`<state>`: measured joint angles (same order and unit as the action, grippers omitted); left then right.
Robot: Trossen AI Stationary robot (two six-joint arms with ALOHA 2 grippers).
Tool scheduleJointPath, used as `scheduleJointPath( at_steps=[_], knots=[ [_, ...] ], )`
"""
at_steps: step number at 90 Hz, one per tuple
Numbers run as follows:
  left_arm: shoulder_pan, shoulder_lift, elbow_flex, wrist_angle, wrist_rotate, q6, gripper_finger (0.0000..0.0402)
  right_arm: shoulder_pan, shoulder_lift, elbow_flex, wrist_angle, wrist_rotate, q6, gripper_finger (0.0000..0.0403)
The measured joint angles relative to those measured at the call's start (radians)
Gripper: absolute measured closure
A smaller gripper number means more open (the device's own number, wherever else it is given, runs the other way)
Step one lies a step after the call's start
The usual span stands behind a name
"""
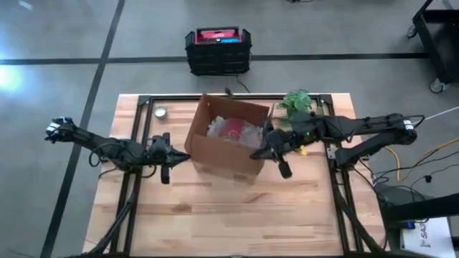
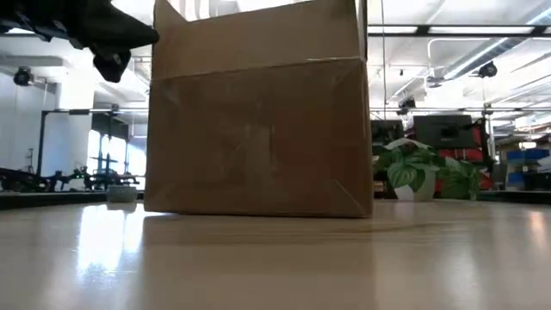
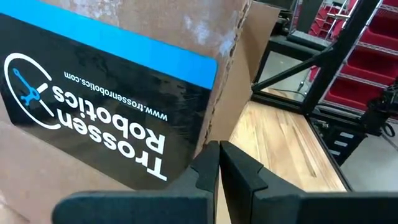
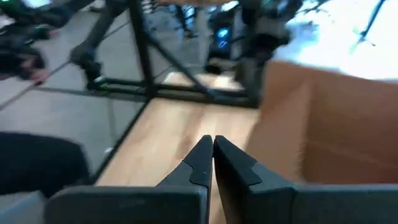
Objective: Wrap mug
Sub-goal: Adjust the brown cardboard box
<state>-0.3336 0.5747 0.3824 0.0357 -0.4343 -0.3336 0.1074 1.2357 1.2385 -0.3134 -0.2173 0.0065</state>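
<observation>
Looks well along: something red bundled in clear wrap, likely the mug, sitting inside the one cardboard box. Flaps open, so closing up probably left. Left gripper and right gripper flanking the box, both pinched together, holding nothing. One potted plant nearby.

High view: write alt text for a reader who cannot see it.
An open cardboard box holding crumpled wrapping and something red stands mid-table, seen from above. The left gripper sits at its left side and the right gripper at its right, both with jaws shut. A potted plant stands to the right of the box.
</observation>
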Motion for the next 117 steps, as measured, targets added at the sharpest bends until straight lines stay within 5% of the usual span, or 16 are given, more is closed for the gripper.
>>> scheduleJointPath(
  at_steps=[24,52,89,106,117],
  knots=[
    [0.0,0.0,0.0,0.0,0.0,0.001,0.0402,0.205,-0.006,-0.131,0.016,0.184,0.1,0.0403],
    [0.0,0.017,0.0,-0.005,0.019,-0.013,0.0402,0.358,0.011,-0.404,0.334,0.448,0.212,0.0403],
    [-0.054,0.117,0.001,-0.016,0.304,-0.267,0.0402,0.364,0.17,-0.479,0.49,0.516,0.24,0.0403],
    [-0.086,0.318,0.0,0.034,0.233,-0.304,0.0402,0.343,0.238,-0.48,0.456,0.756,0.236,0.0403],
    [-0.078,0.433,0.0,0.067,0.11,-0.305,0.0402,0.303,0.251,-0.48,0.448,0.813,0.217,0.0403]
  ],
)
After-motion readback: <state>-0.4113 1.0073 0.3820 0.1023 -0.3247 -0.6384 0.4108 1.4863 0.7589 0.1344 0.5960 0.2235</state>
